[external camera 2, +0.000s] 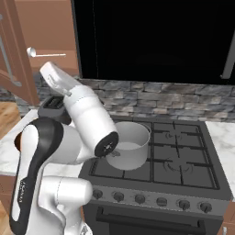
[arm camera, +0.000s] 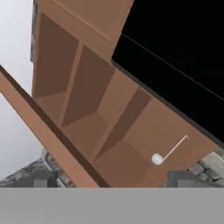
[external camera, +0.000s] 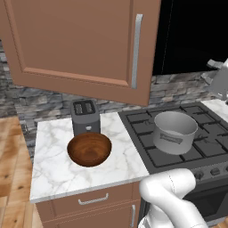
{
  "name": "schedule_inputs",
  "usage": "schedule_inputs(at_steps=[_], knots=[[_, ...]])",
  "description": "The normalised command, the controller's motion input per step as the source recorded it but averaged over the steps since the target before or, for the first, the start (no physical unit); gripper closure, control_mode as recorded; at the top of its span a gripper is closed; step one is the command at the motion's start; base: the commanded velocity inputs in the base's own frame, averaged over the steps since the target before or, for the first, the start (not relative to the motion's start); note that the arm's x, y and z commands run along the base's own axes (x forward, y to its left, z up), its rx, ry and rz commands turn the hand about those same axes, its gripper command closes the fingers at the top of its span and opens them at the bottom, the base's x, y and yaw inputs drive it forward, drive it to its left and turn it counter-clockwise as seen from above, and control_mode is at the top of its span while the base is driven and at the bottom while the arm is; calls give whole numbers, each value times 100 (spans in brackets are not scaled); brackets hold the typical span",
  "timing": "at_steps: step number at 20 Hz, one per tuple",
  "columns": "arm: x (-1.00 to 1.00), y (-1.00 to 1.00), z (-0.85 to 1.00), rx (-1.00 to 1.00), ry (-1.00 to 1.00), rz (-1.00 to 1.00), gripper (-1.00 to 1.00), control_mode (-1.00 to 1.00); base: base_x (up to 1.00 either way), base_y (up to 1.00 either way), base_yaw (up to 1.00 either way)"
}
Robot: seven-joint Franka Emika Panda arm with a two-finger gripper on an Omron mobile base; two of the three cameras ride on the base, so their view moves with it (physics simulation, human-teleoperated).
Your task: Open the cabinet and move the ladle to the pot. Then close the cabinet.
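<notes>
With the cabinet door open and jaws wide, the ladle at lower right awaits grasping, then transfer to the pot.

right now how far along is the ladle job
Done: the cabinet door is swung open. In hand: the open end effector faces the cabinet's lowest shelf, where the ladle lies ungrasped. Left: grasp the ladle, put it in the pot on the stove, close the cabinet.

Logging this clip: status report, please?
Gripper open, empty, facing the open cabinet. Ladle lying on the bottom shelf. Pot on the stove, empty. Nothing between gripper and ladle.
</notes>
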Motion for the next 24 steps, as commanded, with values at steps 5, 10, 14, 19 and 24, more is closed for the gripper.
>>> schedule_inputs(at_steps=[5,10,14,19,24], knots=[[85,38,-22,5,7,33,-100,-100,0,0,0],[73,37,-6,3,16,31,-100,-100,0,0,0],[25,42,-2,0,10,28,-100,-100,0,0,0],[10,64,-1,0,11,21,-100,-100,0,0,0],[1,77,-2,0,8,19,-100,-100,0,0,0]])
